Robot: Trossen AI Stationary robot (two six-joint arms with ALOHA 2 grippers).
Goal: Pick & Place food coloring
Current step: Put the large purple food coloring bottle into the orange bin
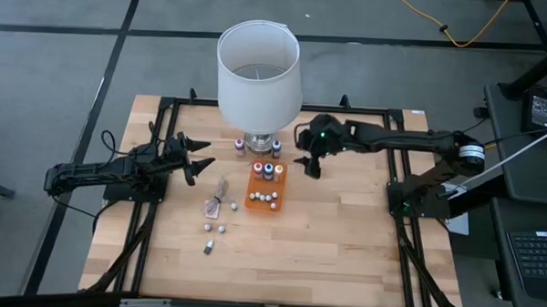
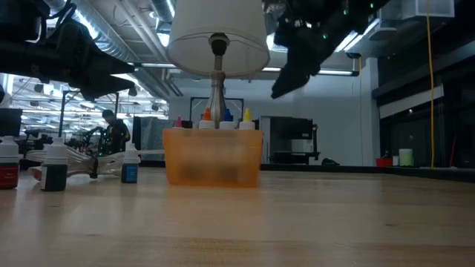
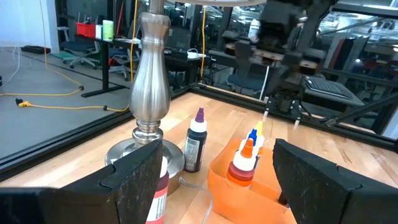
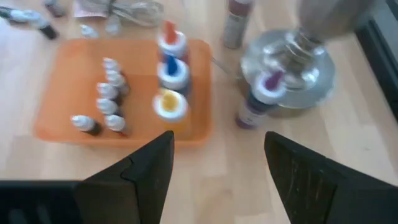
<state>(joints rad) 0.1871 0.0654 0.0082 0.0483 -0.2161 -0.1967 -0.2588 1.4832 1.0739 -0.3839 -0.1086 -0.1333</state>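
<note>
The food coloring bottles are spread around an orange tray. Three taller bottles with orange, blue and yellow tops stand in the tray beside several small white-capped ones. A purple-capped bottle stands on the table by the lamp base. More small bottles lie loose on the wood. My right gripper hangs open above the table just right of the tray, with nothing between its fingers. My left gripper waits open at the table's left, pointing level at the lamp and tray.
A lamp with a white shade and a metal stem stands just behind the tray. A crumpled clear wrapper lies left of the tray. Bare wood stretches toward the near edge and the right side.
</note>
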